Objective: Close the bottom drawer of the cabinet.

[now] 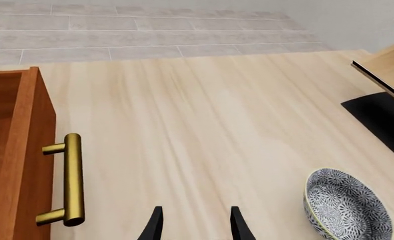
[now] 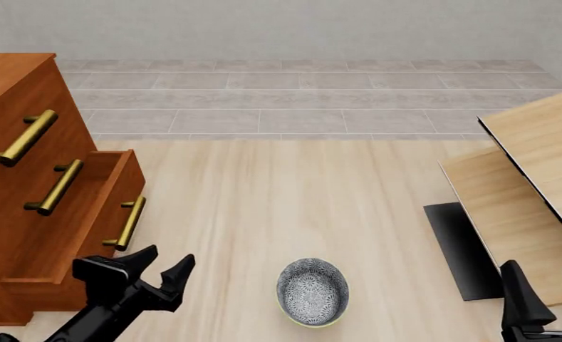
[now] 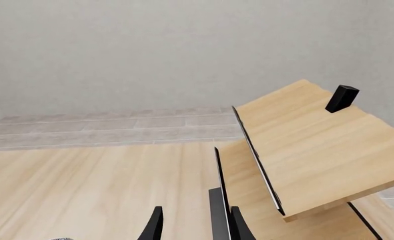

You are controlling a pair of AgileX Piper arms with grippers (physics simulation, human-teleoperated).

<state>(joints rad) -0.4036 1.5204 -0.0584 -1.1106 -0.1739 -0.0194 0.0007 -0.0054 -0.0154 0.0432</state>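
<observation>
You have nothing done yet; the bottom drawer (image 2: 81, 214) stands pulled out from the cabinet (image 2: 15, 142) at the table's left edge, its front and brass handle (image 2: 127, 223) proud of the two shut drawers above it; all of the push is still ahead of you. Your left gripper (image 2: 157, 271) hovers near the front-left corner with its fingers spread apart and holding nothing; it sits just beside the drawer front, a little nearer you than the handle and not touching either; in the left wrist view the handle (image 1: 72, 179) lies off to the side of the fingertips, not between them. Your right gripper (image 2: 547, 288) waits at the front-right corner, well apart from the cabinet, by the wooden shelf (image 2: 537, 171); its fingers stand parted and empty. The patterned bowl (image 2: 312, 291) rests near the front edge, between the arms.
</observation>
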